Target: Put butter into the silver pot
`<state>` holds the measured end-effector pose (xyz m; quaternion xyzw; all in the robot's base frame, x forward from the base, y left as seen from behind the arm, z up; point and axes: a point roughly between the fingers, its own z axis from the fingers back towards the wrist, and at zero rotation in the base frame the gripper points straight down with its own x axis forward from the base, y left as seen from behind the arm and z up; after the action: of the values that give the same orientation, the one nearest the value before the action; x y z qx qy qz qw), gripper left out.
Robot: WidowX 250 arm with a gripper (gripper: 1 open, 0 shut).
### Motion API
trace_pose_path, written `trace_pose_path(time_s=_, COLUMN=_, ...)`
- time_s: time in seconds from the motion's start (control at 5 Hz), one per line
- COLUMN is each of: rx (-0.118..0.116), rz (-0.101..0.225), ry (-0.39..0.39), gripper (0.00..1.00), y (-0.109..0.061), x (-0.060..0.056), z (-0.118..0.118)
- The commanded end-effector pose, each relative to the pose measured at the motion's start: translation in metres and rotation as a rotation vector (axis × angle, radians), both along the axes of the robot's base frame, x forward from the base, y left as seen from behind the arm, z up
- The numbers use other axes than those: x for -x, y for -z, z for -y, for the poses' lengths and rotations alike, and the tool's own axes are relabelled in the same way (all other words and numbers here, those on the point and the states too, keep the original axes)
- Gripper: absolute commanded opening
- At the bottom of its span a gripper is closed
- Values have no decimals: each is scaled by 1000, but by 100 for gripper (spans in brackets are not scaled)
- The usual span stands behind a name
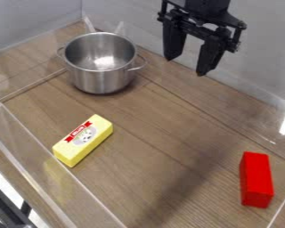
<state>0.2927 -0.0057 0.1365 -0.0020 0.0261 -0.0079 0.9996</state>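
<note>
From the camera: silver pot at ten o'clock; butter outside it, at eight o'clock; red block at four o'clock. Gripper at one o'clock, above the wooden surface, jaws apparently wide.

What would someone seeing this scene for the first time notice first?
Probably the shiny steel pot, open and upright near the upper left of the wooden surface, with the dark robot hand hanging at the top, to its right in the picture. Next, two bright spots of color: the yellow butter block at lower left and the red block at lower right.
</note>
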Motion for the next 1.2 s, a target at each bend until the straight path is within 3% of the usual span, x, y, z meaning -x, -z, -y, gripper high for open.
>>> trace_pose_path(time_s=0.0, rx=2, rz=-17, ry=32, gripper=100, y=12, x=12, z=4)
trace_pose_path(time_s=0.2, rx=-4, rz=-7, ry=118, gripper=100, y=14, x=44, z=2)
trace_pose_path(time_s=0.6, rx=-21, rz=31, ry=292, gripper=100, y=18, x=92, z=-23)
trace_pose_path(time_s=0.8, rx=-28, rz=35, ry=344, gripper=100, y=15, x=105, z=-49)
trace_pose_path(time_s=1.0, rx=-36, rz=31, ry=341, gripper=100, y=15, x=116, z=-76)
